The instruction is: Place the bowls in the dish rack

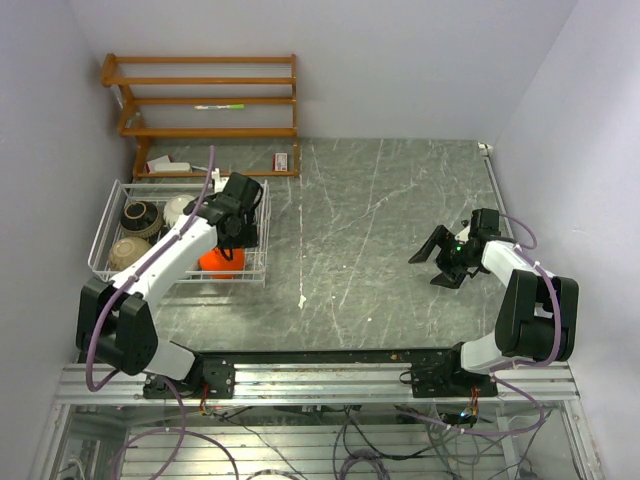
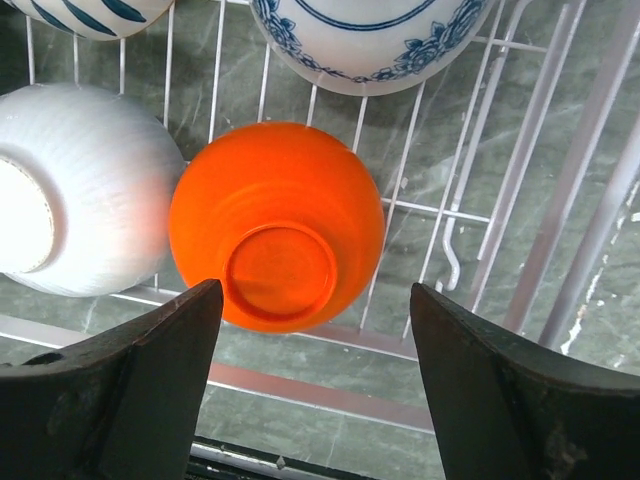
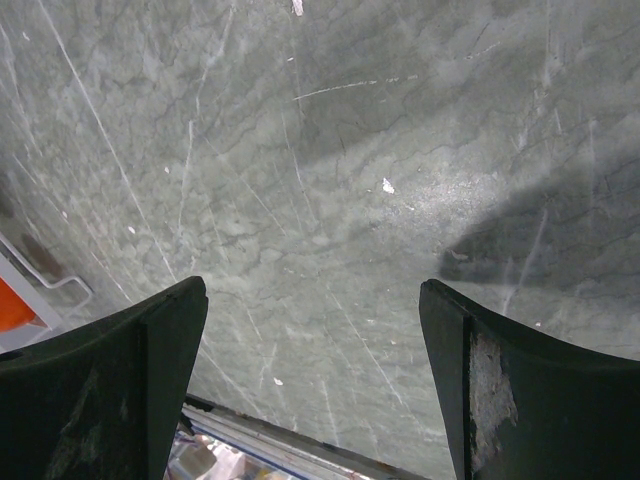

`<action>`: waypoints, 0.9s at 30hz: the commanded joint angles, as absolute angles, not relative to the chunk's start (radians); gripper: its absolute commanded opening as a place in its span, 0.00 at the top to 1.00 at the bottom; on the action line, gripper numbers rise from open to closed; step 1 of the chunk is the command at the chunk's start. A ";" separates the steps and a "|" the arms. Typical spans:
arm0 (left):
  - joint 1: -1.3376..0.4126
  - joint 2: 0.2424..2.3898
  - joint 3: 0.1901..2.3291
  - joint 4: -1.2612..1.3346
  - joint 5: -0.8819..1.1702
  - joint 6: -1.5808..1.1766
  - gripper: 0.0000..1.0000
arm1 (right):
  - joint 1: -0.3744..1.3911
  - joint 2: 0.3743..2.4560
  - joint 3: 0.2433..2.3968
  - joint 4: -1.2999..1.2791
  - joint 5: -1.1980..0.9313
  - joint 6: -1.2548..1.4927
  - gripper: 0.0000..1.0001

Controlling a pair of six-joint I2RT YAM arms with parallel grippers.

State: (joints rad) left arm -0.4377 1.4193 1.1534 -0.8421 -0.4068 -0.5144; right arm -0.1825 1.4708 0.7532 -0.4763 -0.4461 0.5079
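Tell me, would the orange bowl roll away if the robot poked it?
Probably not: the orange bowl sits upside down, wide rim down, in the dish rack, beside the white bowl. Its smooth, round side looks slippery, so the fingers might slide off. It looks hard, so it may chip.

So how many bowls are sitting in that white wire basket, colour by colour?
Orange bowl: 1
White bowl: 1
Blue-and-white: 2, a floral bowl and a striped bowl
Dark bowl: 1
Tan bowl: 1
Total: 6, all in the dish rack.
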 commanded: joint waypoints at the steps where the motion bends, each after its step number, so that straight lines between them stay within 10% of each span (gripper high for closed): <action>1: -0.458 1.447 1.132 -0.827 -0.504 -0.542 0.15 | -0.187 1.477 0.745 -0.466 -0.456 0.495 0.13; 27: -0.462 1.514 1.119 -0.770 -0.522 -0.515 0.29 | -0.189 1.488 0.746 -0.461 -0.459 0.496 0.13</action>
